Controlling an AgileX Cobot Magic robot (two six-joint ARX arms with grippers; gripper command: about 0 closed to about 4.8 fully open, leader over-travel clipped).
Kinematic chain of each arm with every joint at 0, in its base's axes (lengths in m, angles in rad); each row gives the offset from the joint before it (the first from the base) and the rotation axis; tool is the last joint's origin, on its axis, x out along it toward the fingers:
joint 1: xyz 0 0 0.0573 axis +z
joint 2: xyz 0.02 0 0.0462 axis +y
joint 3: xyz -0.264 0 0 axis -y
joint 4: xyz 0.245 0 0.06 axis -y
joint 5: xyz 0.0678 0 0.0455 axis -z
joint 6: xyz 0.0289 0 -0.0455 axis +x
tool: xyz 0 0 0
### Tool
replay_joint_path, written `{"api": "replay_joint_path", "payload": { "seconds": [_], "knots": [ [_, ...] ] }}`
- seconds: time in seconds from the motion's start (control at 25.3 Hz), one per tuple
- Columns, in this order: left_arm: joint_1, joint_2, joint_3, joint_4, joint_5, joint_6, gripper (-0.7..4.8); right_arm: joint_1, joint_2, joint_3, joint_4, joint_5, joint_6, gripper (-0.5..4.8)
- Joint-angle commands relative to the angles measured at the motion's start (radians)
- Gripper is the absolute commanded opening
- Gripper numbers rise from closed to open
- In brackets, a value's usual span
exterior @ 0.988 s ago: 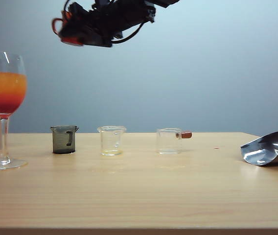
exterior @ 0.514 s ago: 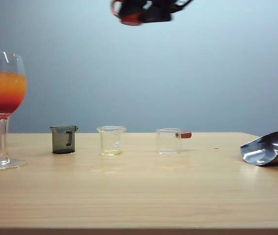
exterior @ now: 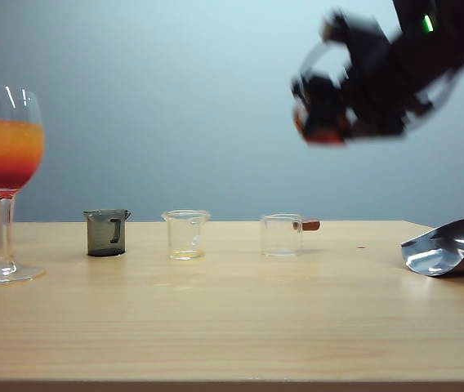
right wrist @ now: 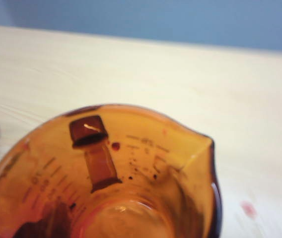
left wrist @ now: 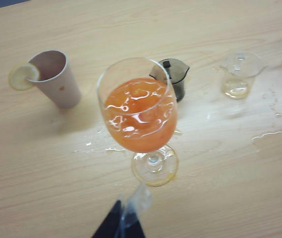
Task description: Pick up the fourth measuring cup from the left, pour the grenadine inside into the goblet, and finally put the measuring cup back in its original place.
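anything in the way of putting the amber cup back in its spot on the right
Nothing visible. The right pincer holds the amber measuring cup high above the table. The stretch right of the brown-handled clear cup looks bare up to the silver pouch; only a small red speck lies there.

A lab bench: bare wooden table (exterior: 232, 327), plain blue backdrop (exterior: 175, 98).

On the wooden table (exterior: 232, 327) stand a smoky grey cup (exterior: 106, 233), a clear cup (exterior: 186, 234) and a clear cup with a brown stub handle (exterior: 283, 234), with a crumpled silver pouch (exterior: 451, 246) at the right and a lemon-topped paper cup (left wrist: 54, 78) at the left.
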State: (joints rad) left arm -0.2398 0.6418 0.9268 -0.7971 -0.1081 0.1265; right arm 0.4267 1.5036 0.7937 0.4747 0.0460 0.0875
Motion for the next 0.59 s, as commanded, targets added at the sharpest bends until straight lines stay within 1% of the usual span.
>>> {"api": "replay_joint_path", "payload": {
  "seconds": [0.04,0.12,0.2,0.32,0.36,0.43,0.47,0.59],
  "knots": [
    [0.002,-0.002,0.002,0.013,-0.001,-0.004,-0.03,-0.011,0.034,-0.079,0.180,0.117,0.029,1.44],
    [0.002,-0.002,0.002,0.013,-0.001,-0.003,-0.03,-0.021,0.076,-0.108,0.253,0.158,0.029,1.44],
    [0.002,-0.002,0.002,0.013,-0.002,-0.003,-0.03,-0.040,0.188,-0.103,0.401,0.209,0.017,1.44],
    [0.002,-0.002,0.002,0.013,-0.001,-0.003,-0.03,-0.056,0.280,-0.098,0.532,0.248,0.016,1.44],
    [0.002,-0.002,0.002,0.013,-0.001,-0.004,-0.03,-0.061,0.316,-0.090,0.552,0.265,0.016,1.44],
    [0.002,-0.002,0.002,0.013,-0.001,-0.004,-0.03,-0.071,0.425,-0.039,0.555,0.349,0.013,1.44],
    [0.002,-0.002,0.002,0.013,-0.001,-0.003,-0.03,-0.071,0.463,-0.005,0.555,0.372,0.010,1.44],
    [0.002,-0.002,0.002,0.013,-0.001,-0.004,-0.03,-0.071,0.511,0.047,0.552,0.371,0.010,1.44]
  ]
}}
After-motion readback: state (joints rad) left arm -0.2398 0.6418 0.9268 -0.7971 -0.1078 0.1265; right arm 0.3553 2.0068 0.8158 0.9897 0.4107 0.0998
